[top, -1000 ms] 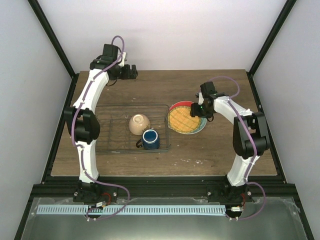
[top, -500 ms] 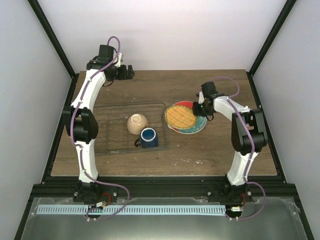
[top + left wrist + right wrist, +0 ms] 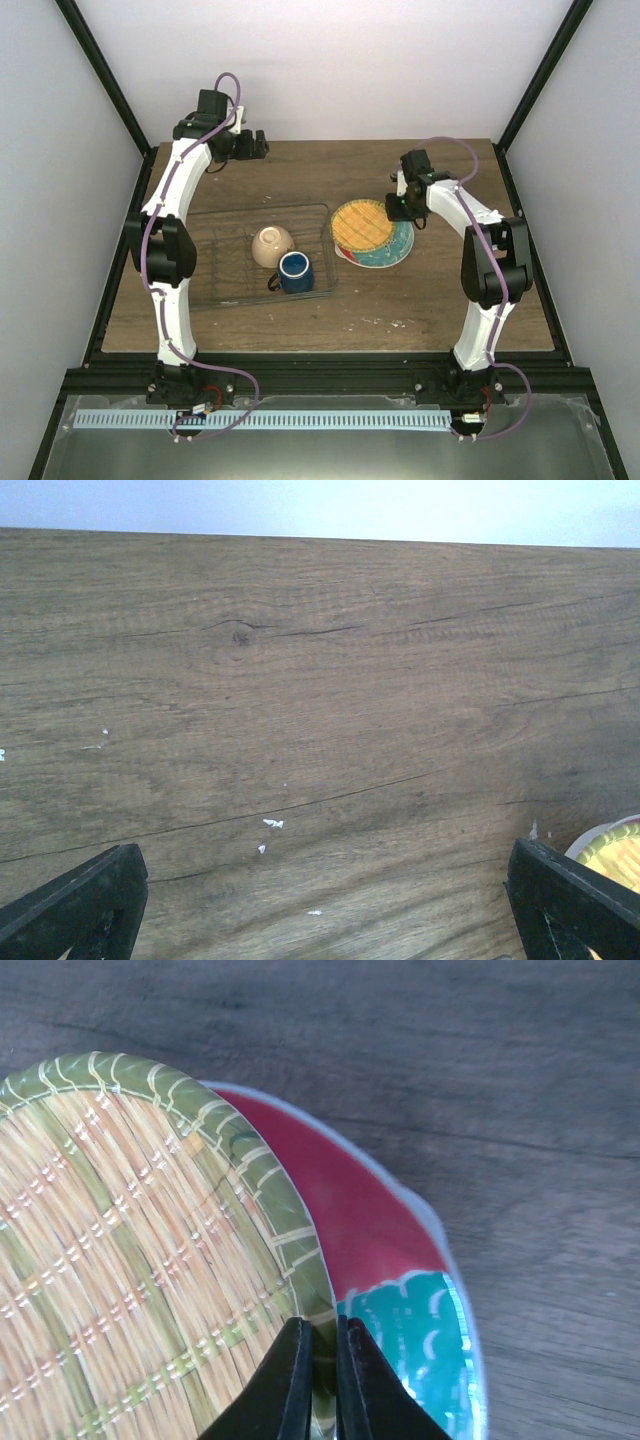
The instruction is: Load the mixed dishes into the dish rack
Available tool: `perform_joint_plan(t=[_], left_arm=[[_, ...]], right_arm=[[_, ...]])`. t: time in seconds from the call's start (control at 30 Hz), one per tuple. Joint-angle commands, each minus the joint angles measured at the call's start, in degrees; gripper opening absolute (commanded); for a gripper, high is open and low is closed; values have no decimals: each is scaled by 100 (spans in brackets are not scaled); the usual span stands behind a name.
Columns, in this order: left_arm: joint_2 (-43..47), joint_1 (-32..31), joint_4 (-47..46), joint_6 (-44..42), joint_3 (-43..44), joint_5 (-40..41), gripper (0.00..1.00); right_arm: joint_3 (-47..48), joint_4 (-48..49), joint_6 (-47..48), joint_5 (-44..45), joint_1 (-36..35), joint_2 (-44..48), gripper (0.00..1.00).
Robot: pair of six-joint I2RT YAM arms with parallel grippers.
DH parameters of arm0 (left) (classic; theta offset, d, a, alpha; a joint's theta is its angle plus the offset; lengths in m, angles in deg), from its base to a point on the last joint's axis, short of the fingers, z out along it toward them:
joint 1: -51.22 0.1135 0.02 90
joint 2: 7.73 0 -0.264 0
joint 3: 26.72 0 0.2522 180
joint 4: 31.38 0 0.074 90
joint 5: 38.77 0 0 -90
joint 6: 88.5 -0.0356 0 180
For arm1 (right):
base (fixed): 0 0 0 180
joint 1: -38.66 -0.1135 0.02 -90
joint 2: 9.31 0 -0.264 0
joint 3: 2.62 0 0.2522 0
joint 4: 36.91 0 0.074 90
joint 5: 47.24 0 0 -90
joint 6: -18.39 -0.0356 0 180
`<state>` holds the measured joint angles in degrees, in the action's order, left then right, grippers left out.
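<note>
1. Brown wooden tabletop (image 3: 440, 290) carries everything; on it the right gripper (image 3: 320, 1345) is pressed together on the rim of the round yellow-orange grid-patterned plate (image 3: 130, 1260).
2. That plate overlaps the red plate with teal flower (image 3: 365, 1225), just right of the thin dark wire dish rack (image 3: 215, 295).
3. Inside the rack sit the small cream bowl (image 3: 273, 246) and the dark blue mug (image 3: 296, 273).
4. Far left, the left gripper (image 3: 320, 920) hovers spread wide over bare wood.

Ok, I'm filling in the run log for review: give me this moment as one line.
right gripper: shut on yellow-orange plate rim | left gripper: open, over bare table | in dish rack: cream bowl, blue mug
</note>
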<state>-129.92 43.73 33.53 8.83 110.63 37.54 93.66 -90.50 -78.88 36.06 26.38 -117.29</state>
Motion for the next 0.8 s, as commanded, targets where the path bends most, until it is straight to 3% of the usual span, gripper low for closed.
perform_joint_plan(t=[0.0,0.3,0.6,0.77], left_arm=[[154,28,8,-31,34,138,100],[214,56,-2,-1,45,-28,100],[181,17,-449,-203,-138,-2630,100],[297,-61,-1472,-76,-918,-3772,100]], right_arm=[[454,-479,280,580,190,38,1],[1098,-634,444,518,421,247,1],[1681,-120,581,-269,427,162,1],[1570,301,677,-784,428,208,1]])
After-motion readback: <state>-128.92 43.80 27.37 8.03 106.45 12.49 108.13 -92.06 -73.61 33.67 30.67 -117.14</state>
